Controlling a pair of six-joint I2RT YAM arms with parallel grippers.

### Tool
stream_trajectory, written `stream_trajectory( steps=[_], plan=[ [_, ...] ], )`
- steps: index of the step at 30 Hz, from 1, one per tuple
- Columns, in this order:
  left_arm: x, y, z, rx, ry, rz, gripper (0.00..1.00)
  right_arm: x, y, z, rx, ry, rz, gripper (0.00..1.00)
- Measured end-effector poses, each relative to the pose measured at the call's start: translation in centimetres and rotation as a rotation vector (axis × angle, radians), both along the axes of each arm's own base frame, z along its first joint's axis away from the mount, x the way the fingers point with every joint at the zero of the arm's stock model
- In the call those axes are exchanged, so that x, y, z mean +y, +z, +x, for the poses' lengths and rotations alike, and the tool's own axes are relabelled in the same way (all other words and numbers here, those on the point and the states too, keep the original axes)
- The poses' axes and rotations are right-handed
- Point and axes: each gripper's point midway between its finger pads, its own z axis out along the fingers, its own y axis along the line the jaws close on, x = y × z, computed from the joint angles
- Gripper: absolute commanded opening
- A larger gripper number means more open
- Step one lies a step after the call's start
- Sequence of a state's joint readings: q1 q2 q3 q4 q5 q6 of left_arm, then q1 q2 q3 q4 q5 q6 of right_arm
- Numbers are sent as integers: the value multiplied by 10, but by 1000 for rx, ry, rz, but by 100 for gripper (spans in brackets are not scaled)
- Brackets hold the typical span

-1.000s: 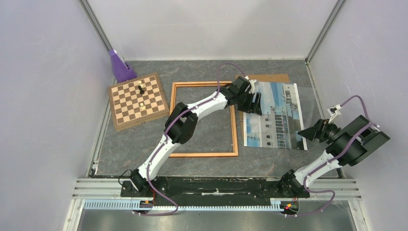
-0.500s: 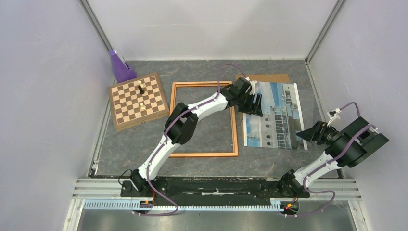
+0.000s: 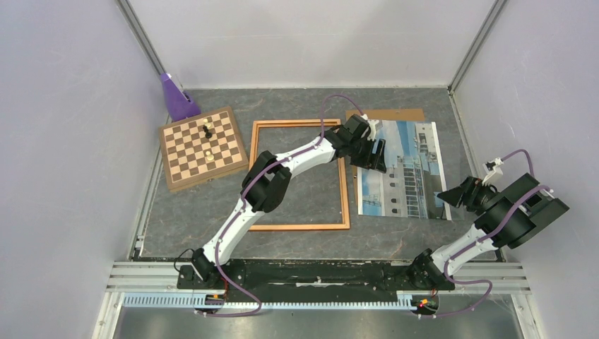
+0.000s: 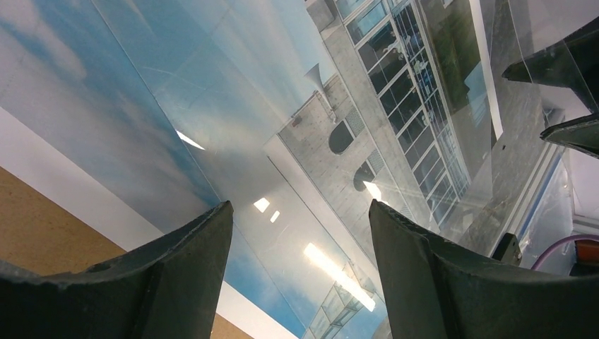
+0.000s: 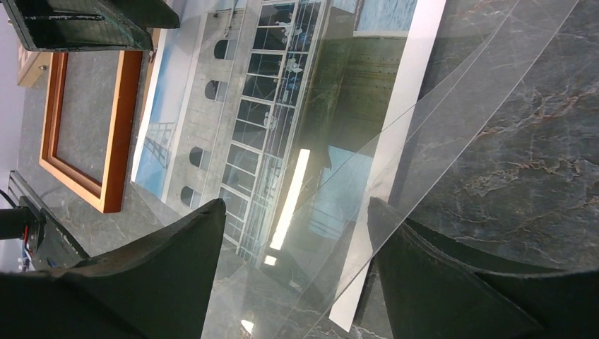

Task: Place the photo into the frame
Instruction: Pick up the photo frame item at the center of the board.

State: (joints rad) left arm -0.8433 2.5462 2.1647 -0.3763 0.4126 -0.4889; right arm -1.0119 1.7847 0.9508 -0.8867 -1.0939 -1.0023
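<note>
The photo (image 3: 402,173) is lying flat, face up, on the grey table (image 3: 212,219), outside the frame (image 3: 300,226) and just beside its right rail. The photo's far end is resting over a brown backing panel (image 3: 395,114), which is peeking out behind it. The frame is lying flat at mid-table, with the stone surface showing through its opening.

The left arm is reaching across the frame's far right corner, and the left gripper (image 3: 374,157) is hanging over the photo's left side. Its jaws are standing wide apart with nothing between them, only sky and building showing in the gap. Whether its tips are touching the print, the views are not telling.

The right gripper (image 5: 297,212) is pointing in at the photo's near right corner, fingers spread wide and gripping nothing. In its wrist view a clear sheet (image 5: 452,92) is lying over the print and running out past the white border onto the table.

Off to the left, a chessboard (image 3: 203,147) with a few pieces is sitting right beside the frame, and a purple object (image 3: 174,99) is standing in the far corner.
</note>
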Motion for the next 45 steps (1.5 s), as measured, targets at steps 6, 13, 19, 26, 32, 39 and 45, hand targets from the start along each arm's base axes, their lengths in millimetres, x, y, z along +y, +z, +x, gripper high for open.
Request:
stream_trajectory(
  steps=[6, 13, 19, 26, 32, 39, 45],
  plan=[
    [0, 0, -2, -4, -5, 1, 79, 0, -3, -1, 10, -3, -1, 69],
    [1, 0, -3, -9, -10, 3, 78, -2, -15, -12, 69, -62, -20, 59],
    [2, 1, -7, -6, -13, 10, 78, -13, -16, -19, 101, -141, -49, 49],
    [5, 0, -10, -9, -11, 25, 78, -22, -17, -20, 96, -186, -55, 35],
    [6, 0, -11, -5, -11, 32, 78, -23, -15, -20, 84, -194, -45, 24],
    [7, 1, -12, -3, -11, 36, 81, -21, -11, -19, 74, -196, -28, 12],
    [13, 2, -13, -4, -24, 59, 83, -22, -1, -18, 72, -196, 0, 0]
  ],
)
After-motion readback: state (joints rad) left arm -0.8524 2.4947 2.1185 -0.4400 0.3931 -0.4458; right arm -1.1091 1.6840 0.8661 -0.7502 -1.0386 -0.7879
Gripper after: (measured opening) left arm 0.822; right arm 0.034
